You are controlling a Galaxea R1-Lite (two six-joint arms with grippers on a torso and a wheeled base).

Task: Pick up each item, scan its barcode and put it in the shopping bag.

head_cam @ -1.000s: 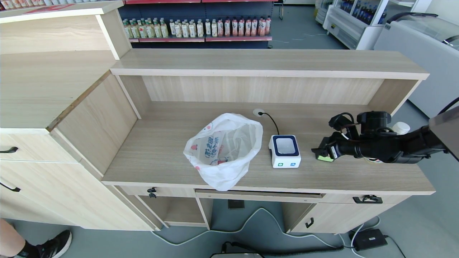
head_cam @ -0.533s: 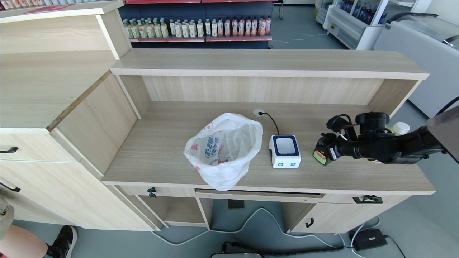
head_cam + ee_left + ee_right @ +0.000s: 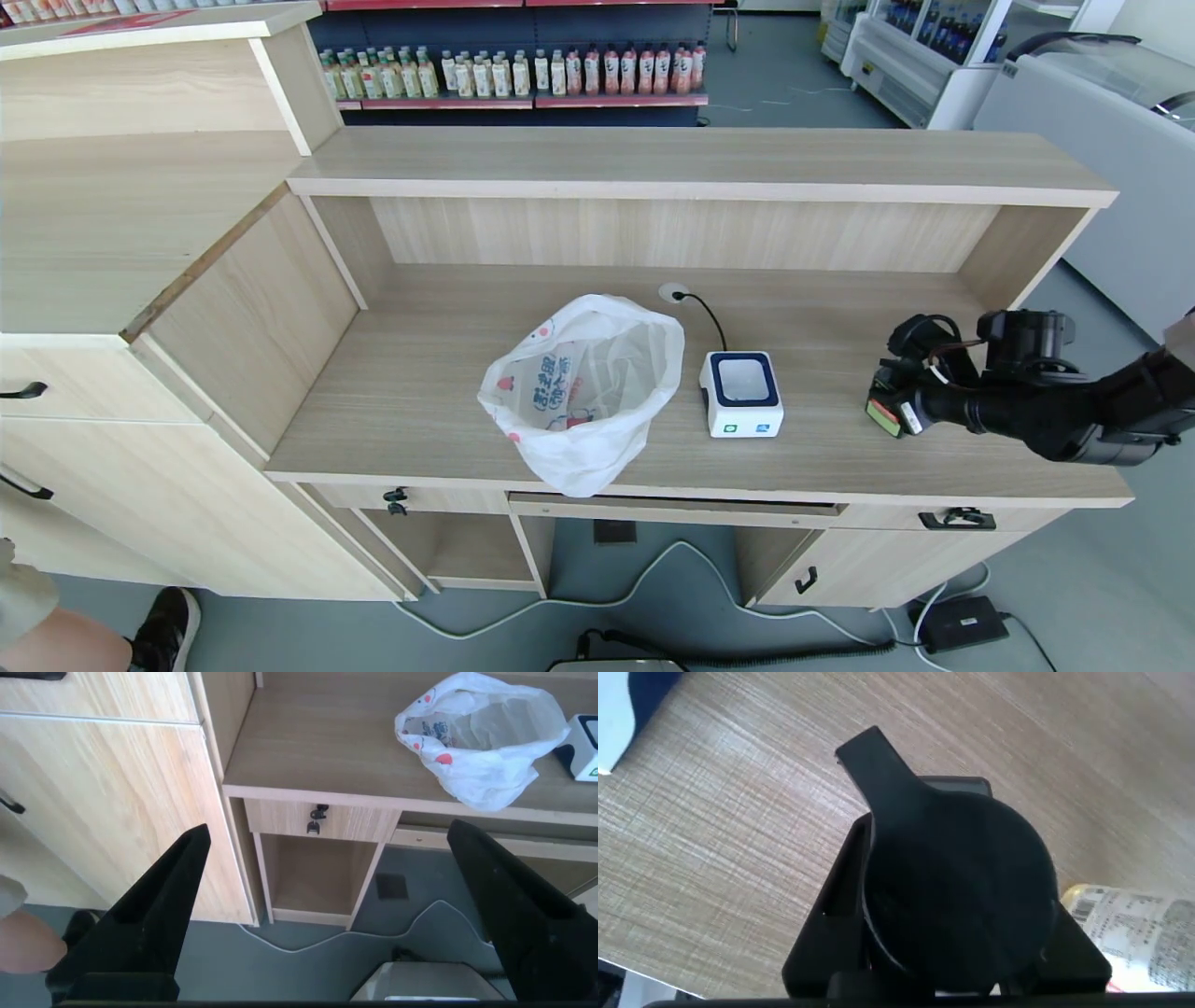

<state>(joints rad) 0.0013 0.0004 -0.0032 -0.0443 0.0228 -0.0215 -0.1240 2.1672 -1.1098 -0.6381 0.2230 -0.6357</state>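
My right gripper hangs over the right end of the counter, to the right of the scanner, shut on a small item with a red and green face. In the right wrist view a dark round shape sits in front of the camera, above the wooden top. The white shopping bag stands open to the left of the scanner, with something printed inside it. My left gripper is open and holds nothing, high in front of the counter's left end, with the bag in sight ahead.
A pale labelled bottle is on the counter close to my right gripper. The scanner's black cable runs to a hole near the back panel. A raised shelf borders the counter behind, and a tall cabinet stands to the left.
My right arm has pulled back to the right, away from the scanner, carrying the item. The item has turned from its green side to its red and green face.
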